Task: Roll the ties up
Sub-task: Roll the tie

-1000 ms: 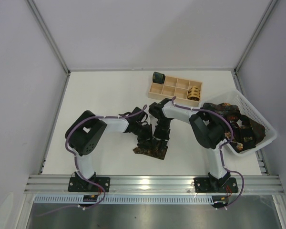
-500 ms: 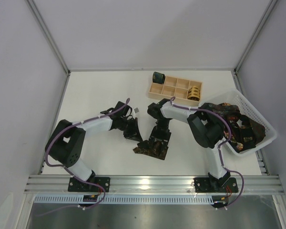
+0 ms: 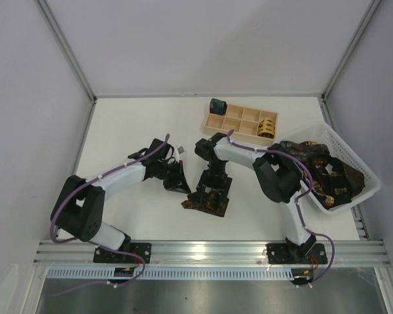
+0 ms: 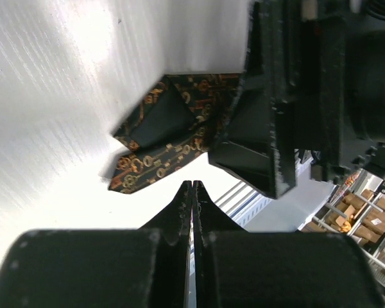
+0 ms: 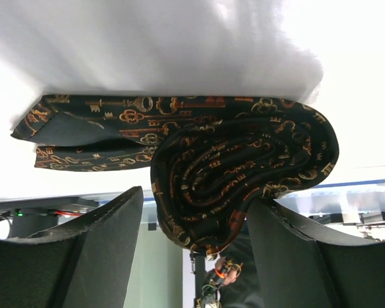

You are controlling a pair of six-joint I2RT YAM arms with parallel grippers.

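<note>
A dark tie [image 3: 206, 201] with a gold key pattern lies on the table, partly rolled. In the right wrist view its coil [image 5: 244, 173] sits between the spread fingers of my right gripper [image 5: 196, 237]. The right finger touches the coil and the left finger stands apart from it. The flat tail [image 5: 109, 131] lies to the left. My right gripper [image 3: 213, 185] is down on the tie. My left gripper [image 3: 177, 180] is shut and empty, just left of the tie [image 4: 163, 138]. A dark green coil [image 3: 217, 105] and a tan-gold coil [image 3: 267, 125] sit at the wooden tray [image 3: 239, 112].
A white mesh basket [image 3: 363, 171] at the right holds several loose ties [image 3: 327, 171]. The wooden tray stands at the back centre. A small grey piece is part of the left gripper.
My left gripper has pulled back to the left, off the tie, and its arm has swung out leftward. The right gripper has stayed on the tie, shifting slightly left.
</note>
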